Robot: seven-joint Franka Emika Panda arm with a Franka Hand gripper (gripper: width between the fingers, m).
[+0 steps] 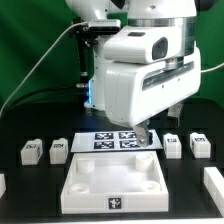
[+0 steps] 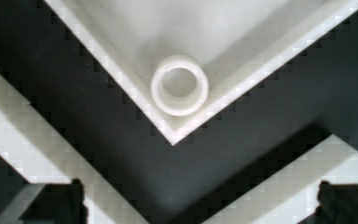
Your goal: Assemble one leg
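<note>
1. Counter (image 1: 35, 178): black, carries all the parts.
2. Arm (image 1: 140, 70): white, leans over mid-scene.
3. Top (image 1: 85, 203): white square tray, flat on the counter, with the marker board (image 1: 105, 141) just behind it.
4. Leg (image 1: 30, 152) and second leg (image 1: 58, 149) stand at the exterior view's left of the board. Third leg (image 1: 172, 145) and fourth leg (image 1: 198, 146) stand at its right. All are clear of the top, none held.
5. Pincer (image 2: 190, 205): fingers spread wide, empty, above one corner of the top.
6. Socket (image 2: 179, 85): round, sits in that corner.
</note>
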